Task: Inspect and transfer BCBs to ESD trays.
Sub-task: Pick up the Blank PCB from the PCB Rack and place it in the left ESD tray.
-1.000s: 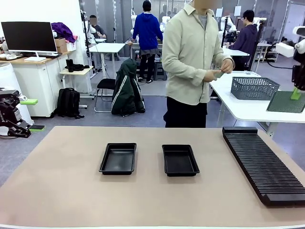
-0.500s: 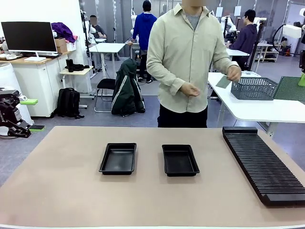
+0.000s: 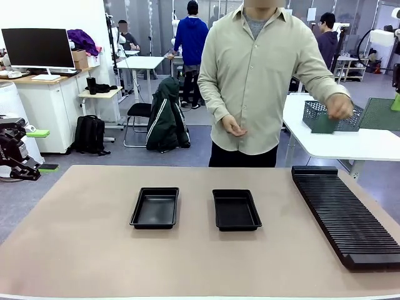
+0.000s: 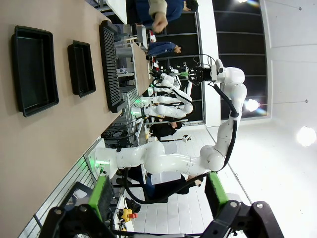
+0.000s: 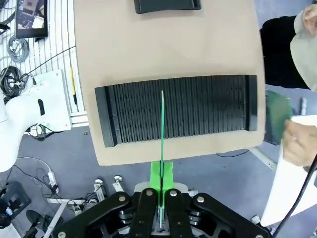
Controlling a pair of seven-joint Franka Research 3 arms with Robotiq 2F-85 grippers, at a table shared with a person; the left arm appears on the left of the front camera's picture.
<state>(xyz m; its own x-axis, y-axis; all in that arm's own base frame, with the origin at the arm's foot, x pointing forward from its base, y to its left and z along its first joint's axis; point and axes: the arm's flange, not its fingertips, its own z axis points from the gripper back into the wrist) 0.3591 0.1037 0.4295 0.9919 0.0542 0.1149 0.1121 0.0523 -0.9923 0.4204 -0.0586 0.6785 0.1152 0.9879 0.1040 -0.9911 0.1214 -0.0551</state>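
The person's hand [image 3: 340, 107] has swung from chest to the mesh basket [image 3: 315, 111], a BCB [image 3: 324, 124] in it. Nearest, the left claw [image 4: 158, 198] gapes, holding nothing; both ESD trays [image 3: 155, 207] lie bare on the desk [image 3: 81, 250]. The right claw [image 5: 161, 174] pinches another BCB [image 5: 162, 124] by one edge above the rack [image 5: 208, 106]. So thin a grip could let it tilt and snag a tray rim.

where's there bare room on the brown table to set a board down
Bare: the wide strip left of the left tray, the near edge of the table in front of both trays, and the gap between the right tray and the slotted rack. Tightest: the narrow gap between the two trays.
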